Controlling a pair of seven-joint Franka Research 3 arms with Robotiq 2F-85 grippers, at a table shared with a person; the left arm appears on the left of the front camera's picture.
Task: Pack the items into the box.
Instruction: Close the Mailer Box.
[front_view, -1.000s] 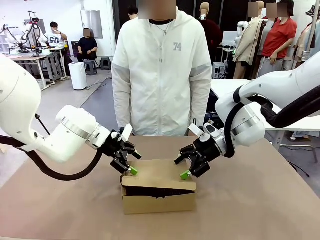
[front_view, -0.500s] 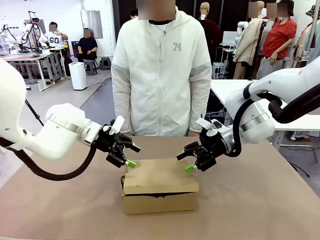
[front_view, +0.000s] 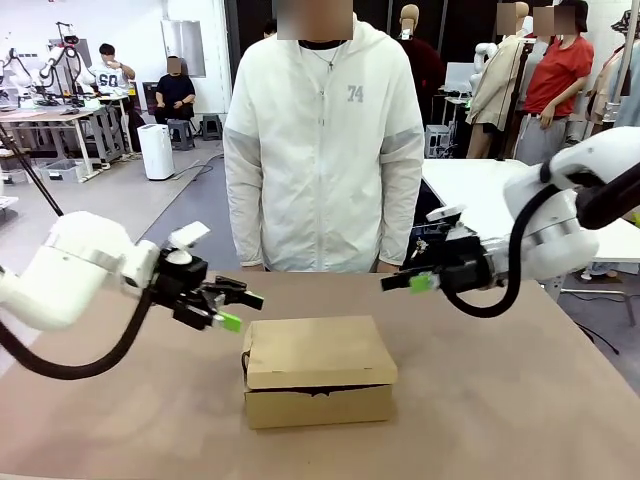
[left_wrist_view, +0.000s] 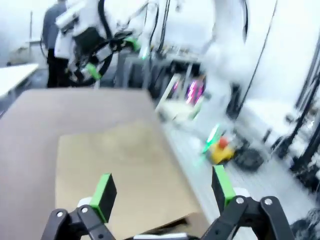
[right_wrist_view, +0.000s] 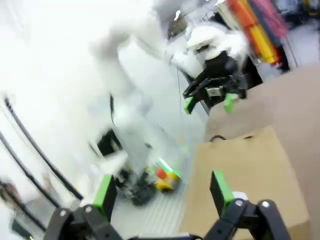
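Now box (front_view: 317, 370) at table (front_view: 520, 400) centre, flap down, near the person (front_view: 322, 140) at the far side. Left gripper (front_view: 236, 309) spread, empty, just left of the box. Right gripper (front_view: 408, 283) spread, empty, up and right of it.

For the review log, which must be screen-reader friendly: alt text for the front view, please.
A shut cardboard box sits mid-table between two open, empty grippers, the left gripper and the right gripper, each hovering clear of it. A person in a white jacket stands behind the table.
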